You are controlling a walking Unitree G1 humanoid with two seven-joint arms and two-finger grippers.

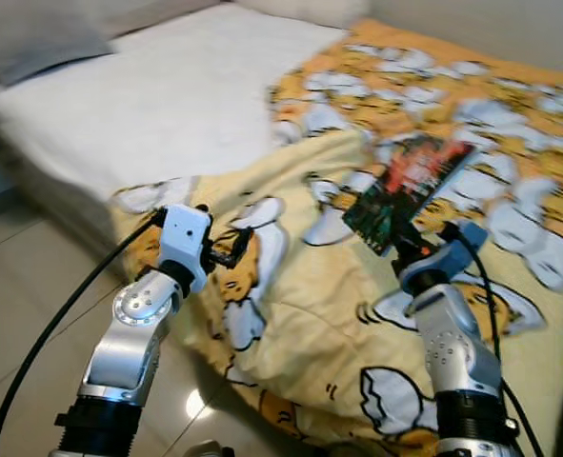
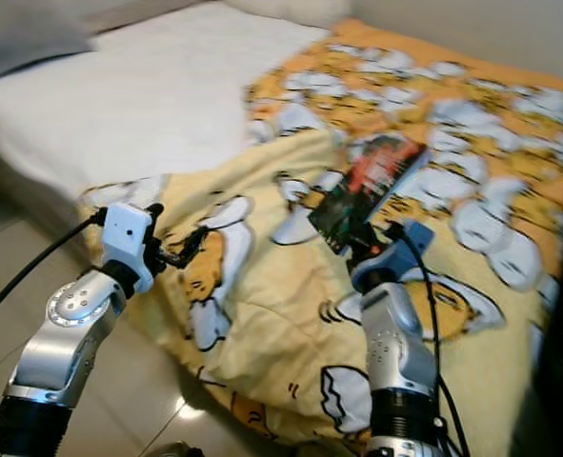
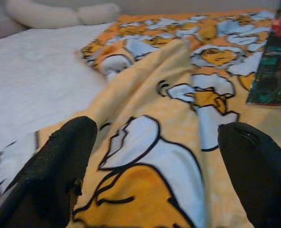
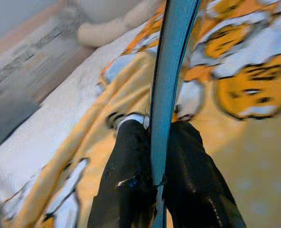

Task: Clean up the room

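A thin book (image 1: 410,190) with a dark green and red cover is held up above the yellow cartoon blanket (image 1: 310,314) on the bed. My right gripper (image 1: 402,244) is shut on its lower edge. In the right wrist view the book (image 4: 171,71) appears edge-on, clamped between the two black fingers (image 4: 128,180). My left gripper (image 1: 231,251) stands open at the blanket's near left corner with nothing between its fingers (image 3: 54,175); the book's cover (image 3: 273,71) also lies in its wrist view.
The white mattress (image 1: 157,95) is bare at the back left, with a grey pillow (image 1: 33,38) at its far corner. The blanket hangs over the bed's edge to the tiled floor (image 1: 24,314). A cream bolster (image 3: 59,14) lies by the wall.
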